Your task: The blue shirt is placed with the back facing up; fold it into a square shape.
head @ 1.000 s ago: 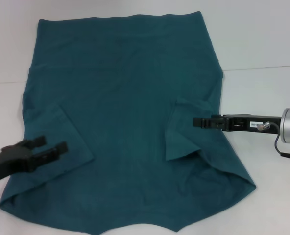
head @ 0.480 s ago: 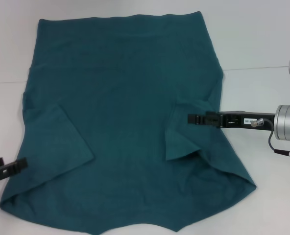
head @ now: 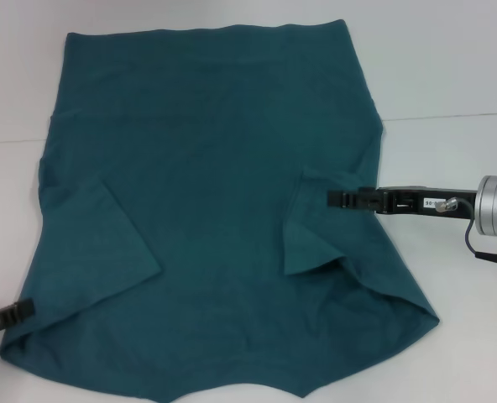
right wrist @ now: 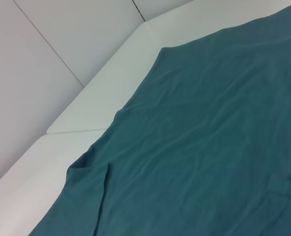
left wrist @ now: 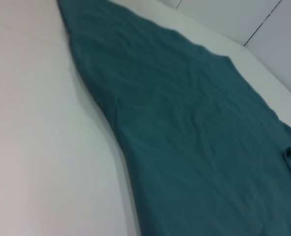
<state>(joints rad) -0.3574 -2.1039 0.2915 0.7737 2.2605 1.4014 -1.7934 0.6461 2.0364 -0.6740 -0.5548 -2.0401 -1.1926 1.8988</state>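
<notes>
While the blue shirt lies spread flat on the white worktop, filling most of the middle of the head view, both sleeves are seen folded inward onto the body: the left sleeve as a flap near the left edge, the right sleeve as a narrower, slightly rumpled flap toward the right edge. The cloth is judged to be light, soft and limp, so that it will drape and drag rather than hold a line; a pinch at a hem corner or along an outer edge is judged the best hold, with both sides lifted evenly to keep a fold straight.

The right tool is held out level from the right, its tip over the folded right sleeve, the silver wrist well out over bare worktop. Whether its fingers are apart or together cannot be told. The left tool is seen only as a dark tip at the near left, just beside the shirt's near left corner, low to the worktop; its fingers are apart.
</notes>
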